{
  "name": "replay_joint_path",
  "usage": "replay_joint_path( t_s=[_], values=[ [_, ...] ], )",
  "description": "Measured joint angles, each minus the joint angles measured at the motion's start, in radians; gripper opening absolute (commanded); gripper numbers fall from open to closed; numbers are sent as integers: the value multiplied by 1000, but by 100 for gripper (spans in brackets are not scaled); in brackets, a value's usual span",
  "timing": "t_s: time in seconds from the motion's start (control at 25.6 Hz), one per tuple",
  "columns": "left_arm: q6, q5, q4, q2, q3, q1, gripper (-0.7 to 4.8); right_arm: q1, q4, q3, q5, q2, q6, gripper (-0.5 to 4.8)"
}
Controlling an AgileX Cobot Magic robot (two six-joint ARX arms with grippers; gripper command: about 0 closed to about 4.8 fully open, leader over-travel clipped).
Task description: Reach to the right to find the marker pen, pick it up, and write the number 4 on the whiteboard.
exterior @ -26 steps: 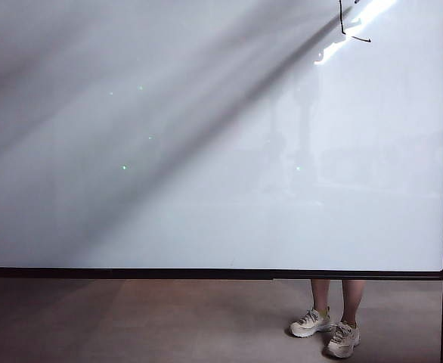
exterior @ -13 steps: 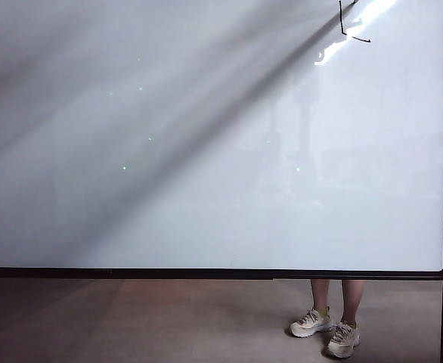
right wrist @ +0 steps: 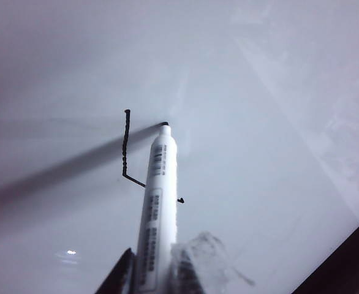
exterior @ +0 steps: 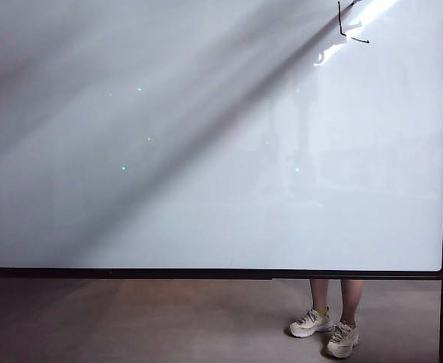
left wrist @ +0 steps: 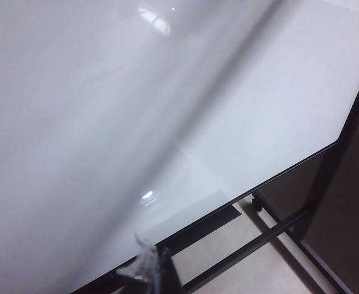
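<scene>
- You have one marker pen [right wrist: 158, 202], white with a dark tip, and the right gripper [right wrist: 152, 272] holds it. Its jaws pinch the back end of the barrel.
- The pen's tip touches the whiteboard [right wrist: 277, 122], or is right at it, just beside the top of the first upright stroke.
- You can see one unfinished number 4 [right wrist: 130, 150]: one wobbly upright line and one short slanted bar at its foot. The bar goes behind the pen and comes out on the other side.
- In the exterior view the same black strokes [exterior: 348, 26] sit at the very top of the whiteboard [exterior: 206, 151], over to the right, next to a bright streak of light. The right gripper and the pen are out of that view.
- There is one whiteboard, big and shiny, with a thin black frame.
- Compared with a second ago, the strokes in the exterior view look the same. No new line has been added.
- The left gripper [left wrist: 147, 269] shows only as one small clear tip near the lower edge of the whiteboard [left wrist: 106, 92]. You cannot tell how its jaws are set.
- Under the board you can see two legs [exterior: 336, 293] in two pale sneakers [exterior: 326, 331] standing on the floor [exterior: 131, 318]. They stand the same as before.
- The board's black stand [left wrist: 277, 226] shows in the left wrist view.
</scene>
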Motion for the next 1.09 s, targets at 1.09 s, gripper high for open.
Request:
replay_joint_path(
  t_s=[1.09],
  values=[
    [0,0,-1,0,0,0,-5,-21,-120,-3,-9,52,26,-6]
  ],
)
